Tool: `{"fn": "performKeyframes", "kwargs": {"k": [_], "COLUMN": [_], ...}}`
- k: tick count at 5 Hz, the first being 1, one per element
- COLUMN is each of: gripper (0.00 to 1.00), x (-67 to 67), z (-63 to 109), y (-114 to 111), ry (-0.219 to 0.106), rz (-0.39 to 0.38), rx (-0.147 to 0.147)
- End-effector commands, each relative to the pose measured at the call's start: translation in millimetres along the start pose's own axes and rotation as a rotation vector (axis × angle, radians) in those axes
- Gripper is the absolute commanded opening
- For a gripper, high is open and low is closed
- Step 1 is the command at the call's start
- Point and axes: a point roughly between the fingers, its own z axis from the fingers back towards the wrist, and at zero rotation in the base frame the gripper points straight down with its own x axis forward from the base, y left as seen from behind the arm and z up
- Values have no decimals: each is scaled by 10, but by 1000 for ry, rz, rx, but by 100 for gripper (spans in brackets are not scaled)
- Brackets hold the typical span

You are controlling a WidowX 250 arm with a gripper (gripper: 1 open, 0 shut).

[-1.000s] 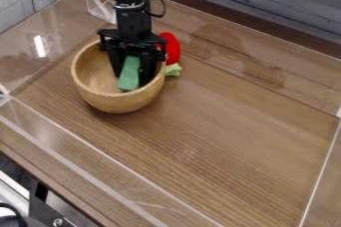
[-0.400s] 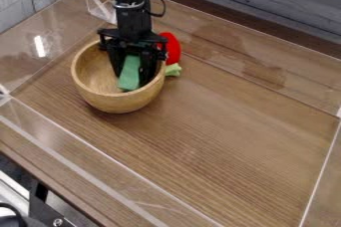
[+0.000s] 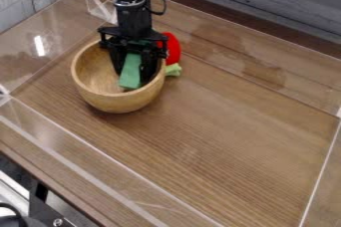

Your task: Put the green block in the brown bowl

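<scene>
The brown bowl (image 3: 96,92) sits at the left of the wooden table, round with a thick rim. Inside its right half stands the green block (image 3: 131,74), tilted, its lower end down in the bowl. My gripper (image 3: 132,56) points straight down over the bowl, shut on the upper end of the green block, with a black finger (image 3: 114,54) on either side.
A rounded red object with a green bit (image 3: 170,52) lies just right of the bowl, touching its rim. Clear plastic walls (image 3: 27,42) border the table on the left, front and right. Bare wood (image 3: 240,112) stretches to the right.
</scene>
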Motion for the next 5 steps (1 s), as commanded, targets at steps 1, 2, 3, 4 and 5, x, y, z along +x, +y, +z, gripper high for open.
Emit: {"fn": "performKeyframes", "kwargs": {"k": [1,2,3,4,5], "gripper": [0,0,0,0,0], "x": [108,116,121,125,128], "z": [113,102,114,125,131], "y": [-14,-16,-25,-33,-39], "ry": [-54,-53,-55,-56,-57], "rz": [-12,-8,-5,-1,3], "rx": [13,12,9,6,3]}}
